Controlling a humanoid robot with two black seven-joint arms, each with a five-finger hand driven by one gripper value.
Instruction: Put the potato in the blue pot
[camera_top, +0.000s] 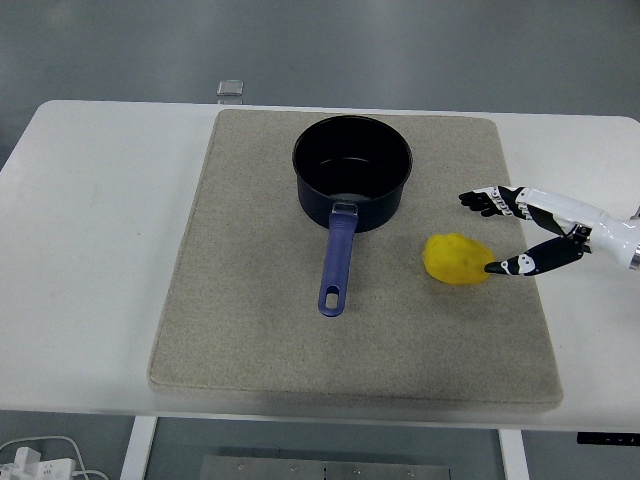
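Over on the grey mat (240, 300), the blue pot (352, 170) sits toward the far edge, handle pointing near, with bare mat to its left. Right of the handle lies the potato (456, 259). At its right side the right hand (522, 232) is spread, thumb tip touching it, holding nothing.

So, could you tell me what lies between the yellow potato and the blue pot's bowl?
Nothing: in the head view, only bare beige mat separates the yellow potato from the blue pot.
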